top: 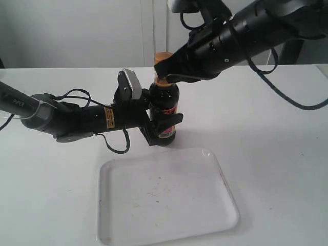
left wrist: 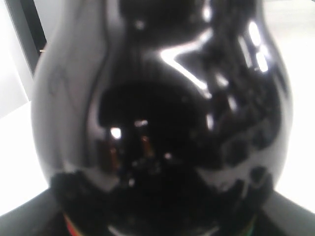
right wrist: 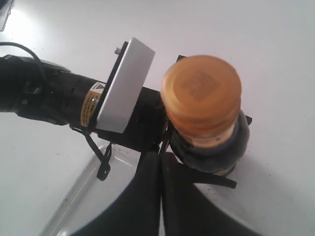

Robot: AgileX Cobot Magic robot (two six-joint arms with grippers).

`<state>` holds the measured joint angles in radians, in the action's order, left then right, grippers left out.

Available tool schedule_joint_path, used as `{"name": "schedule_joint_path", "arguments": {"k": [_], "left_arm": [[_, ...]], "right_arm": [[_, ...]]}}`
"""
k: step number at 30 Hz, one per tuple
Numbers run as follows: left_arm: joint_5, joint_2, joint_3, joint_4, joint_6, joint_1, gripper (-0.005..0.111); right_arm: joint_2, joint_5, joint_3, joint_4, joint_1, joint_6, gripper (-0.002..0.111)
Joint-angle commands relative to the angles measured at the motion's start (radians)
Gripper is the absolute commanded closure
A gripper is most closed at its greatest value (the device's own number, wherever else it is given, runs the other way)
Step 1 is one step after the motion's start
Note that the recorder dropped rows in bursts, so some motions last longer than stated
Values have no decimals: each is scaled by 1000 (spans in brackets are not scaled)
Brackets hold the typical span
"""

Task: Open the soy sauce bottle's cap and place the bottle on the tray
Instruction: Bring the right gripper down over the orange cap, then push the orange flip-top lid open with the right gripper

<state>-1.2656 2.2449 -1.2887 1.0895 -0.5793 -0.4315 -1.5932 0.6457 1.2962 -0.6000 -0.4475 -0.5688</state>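
Exterior view: the left hand (top: 164, 125) was clamped round the body of the small clear plastic soy sauce bottle (top: 165, 100) of dark liquid. It held the bottle upright, on or barely above the white bench (top: 277, 128), just behind the flat white rectangular plastic tray (top: 205, 215) and not on it. The right hand (top: 164, 72) sat against the neck, under the round orange-gold flip-top cap (top: 162, 56), which was down.

Left wrist view: the bottle's glossy dark belly (left wrist: 162, 123) filled the picture.

Right wrist view: the right hand's fingers (right wrist: 142, 196) looked pressed together on nothing, their tips just beside the cap (right wrist: 202, 93). The cap-opening step was still to be done. Next, those tips would need to catch the cap's lip and lever it up while the left hand held firm.
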Motion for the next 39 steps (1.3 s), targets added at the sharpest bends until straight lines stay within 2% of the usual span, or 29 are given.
{"name": "schedule_joint_path", "arguments": {"k": [1, 9, 17, 39], "left_arm": [[45, 2, 7, 48, 11, -1, 107], [45, 2, 7, 48, 11, -1, 107], [45, 2, 7, 48, 11, -1, 107], [45, 2, 7, 48, 26, -1, 107]], "right_arm": [[-4, -32, 10, -7, -2, -10, 108], [-4, -82, 10, -7, -2, -10, 108], [-4, -26, 8, -7, -2, -12, 108], [-50, -79, 35, -11, -2, -14, 108]]}}
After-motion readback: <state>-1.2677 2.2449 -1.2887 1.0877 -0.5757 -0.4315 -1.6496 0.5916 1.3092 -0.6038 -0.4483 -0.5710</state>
